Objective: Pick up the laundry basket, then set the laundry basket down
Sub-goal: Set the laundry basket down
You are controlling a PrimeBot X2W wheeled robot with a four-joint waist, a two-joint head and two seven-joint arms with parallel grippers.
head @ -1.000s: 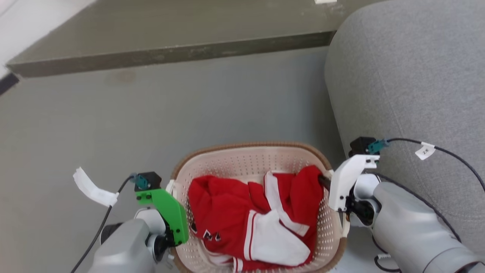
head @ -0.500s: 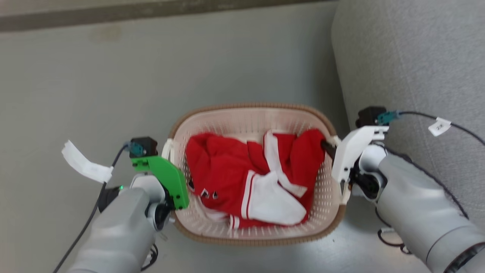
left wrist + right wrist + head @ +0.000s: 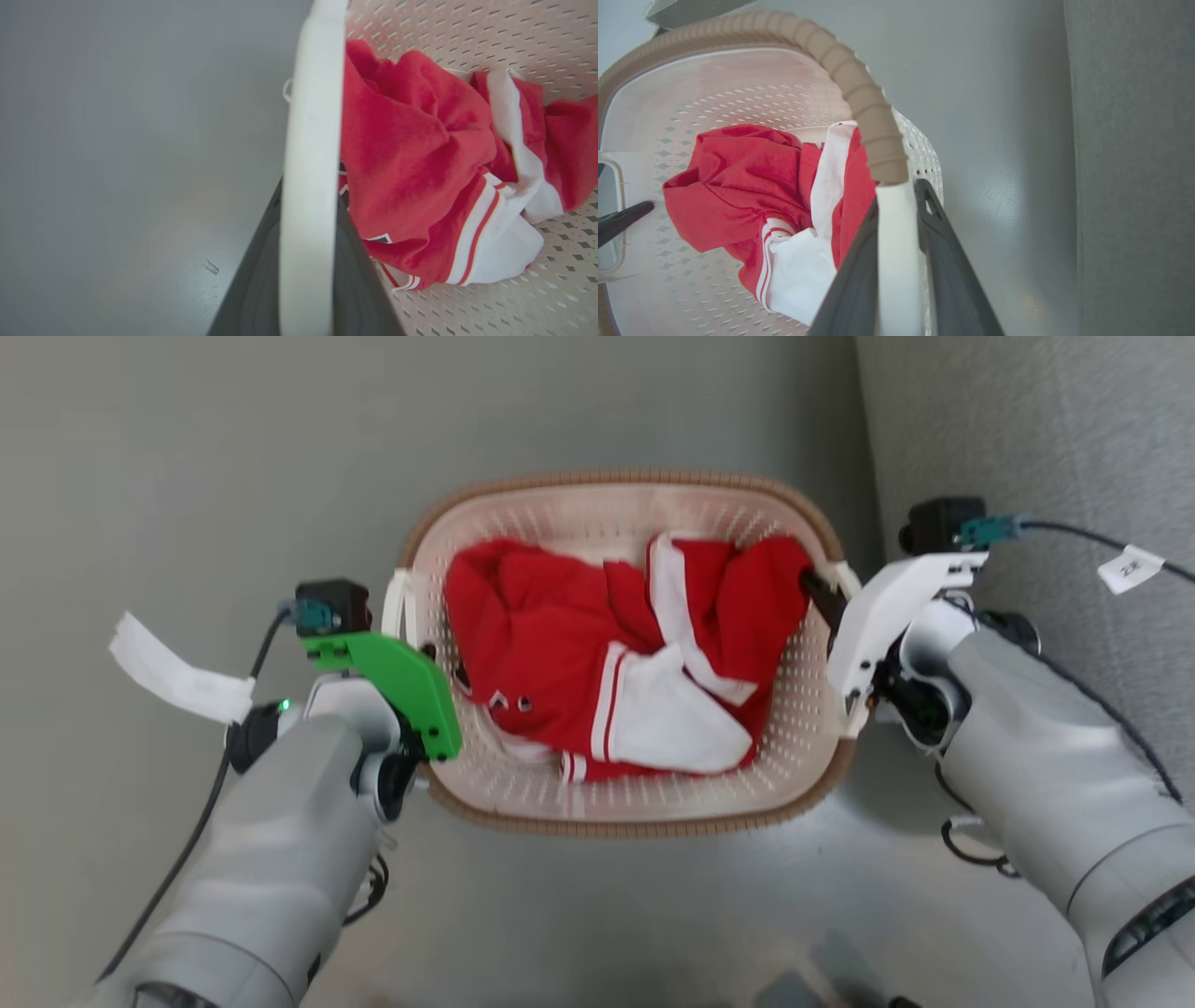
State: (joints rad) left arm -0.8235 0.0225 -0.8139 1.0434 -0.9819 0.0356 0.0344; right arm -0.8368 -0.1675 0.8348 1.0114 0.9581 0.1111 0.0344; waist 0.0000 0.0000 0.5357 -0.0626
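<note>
The laundry basket, cream-white and perforated with a brown woven-look rim, sits between my two arms in the head view and holds a red and white garment. My left gripper is shut on the basket's left white handle, with a dark finger on each side of it. My right gripper is shut on the right handle, just below the brown rim. I cannot tell whether the basket's bottom touches the grey floor.
A grey sofa stands close to the right of the basket and my right arm. Grey floor lies open to the left and ahead. A white tag hangs on the left wrist's cable.
The head camera has tilted downward, so the basket and both grippers sit higher in the picture and the dark ledge is out of it. Both grippers keep their hold on the handles.
</note>
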